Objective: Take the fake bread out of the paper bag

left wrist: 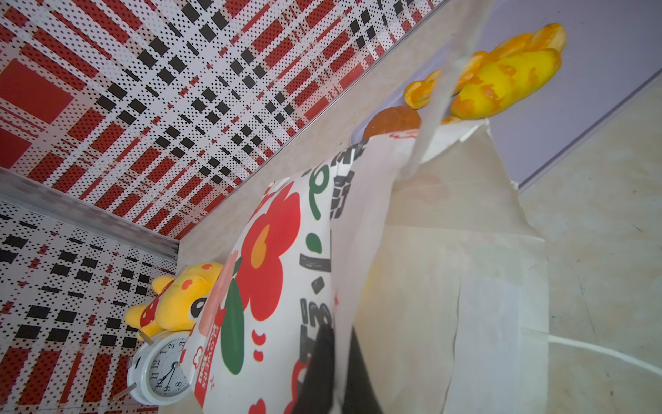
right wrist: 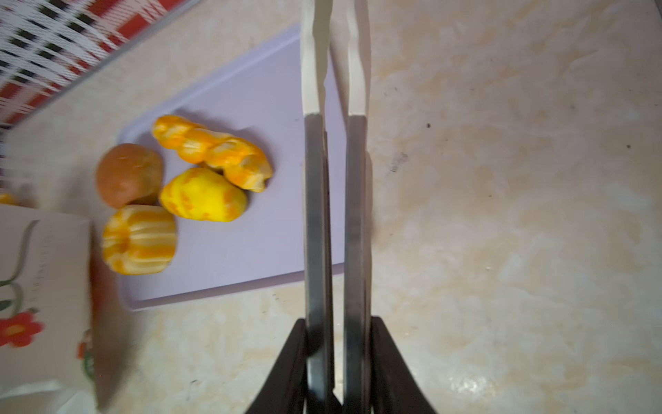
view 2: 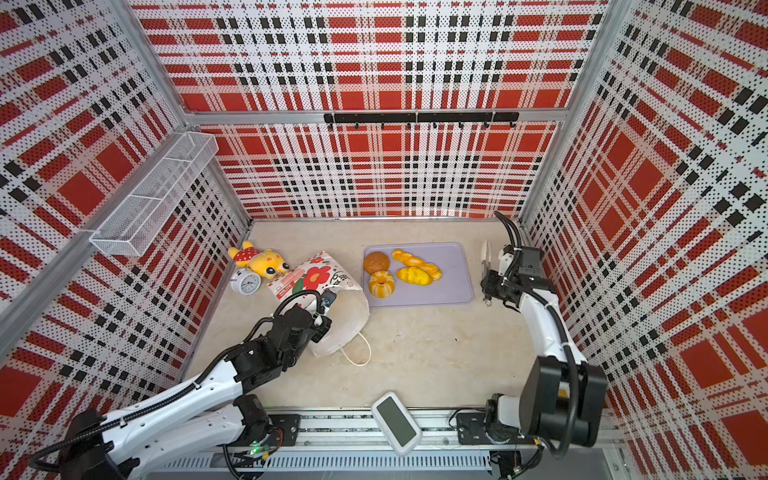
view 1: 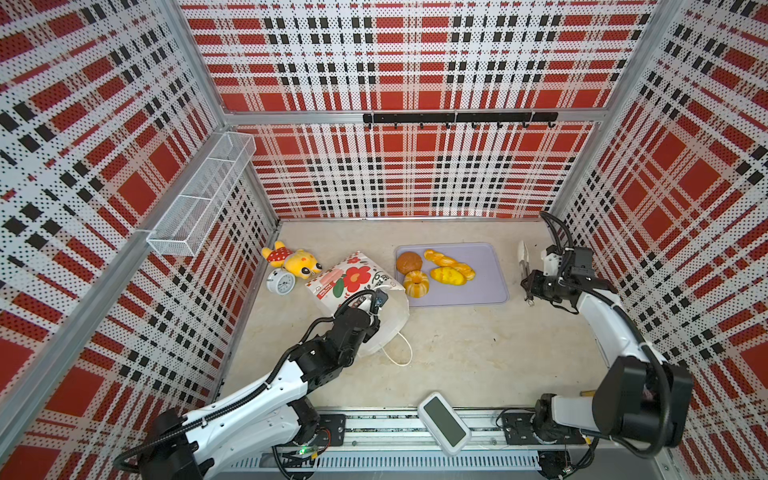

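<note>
**Surface and room.** Beige, marble-patterned tabletop (view 1: 478, 345), closed in on three sides by perforated walls (view 1: 415, 62) printed in red, black and white plaid. Left wall: white wire basket (view 1: 199, 199). Back wall: black hook rail (view 1: 457, 117).

**Views compared.**
- Only the top views take in the basket, the rail and a white slab-shaped device (view 1: 444, 422) lying on the front rail.
- Only the left wrist view shows the left fingers (left wrist: 317, 362) closed on the rim of the paper bag (left wrist: 279, 258), with the paper pinched between them. In both top views the left arm covers this grip.
- Only the right wrist view shows the right fingers (right wrist: 286, 372) clamped on the metal tongs (right wrist: 315, 215). The tongs' white-tipped arms stand close together.

**Contents, left to right.**
- Yellow plush toy (view 1: 293, 259) in a red spotted dress, near the back-left corner.
- White alarm clock (view 1: 281, 282), just in front of the toy and beside the bag.
- Paper bag, lying over with its flowered broad side up. Its cord handle (view 1: 401, 353) trails toward the front. The left wrist view shows its pale inside.
- Lavender tray (view 1: 486, 270), just right of the bag.
- Fake bread (view 1: 432, 272), four pieces on the tray's left half: brown bun (view 1: 409, 262), ring cake (view 1: 416, 284), yellow loaf (view 1: 449, 276), twisted stick (view 1: 446, 261).
- Tongs, held right of the tray and apart from it.

**Obstructions.** In the left wrist view the bag hides part of the bun. In the right wrist view the tongs cross the tray's edge, and the bag is blurred.
</note>
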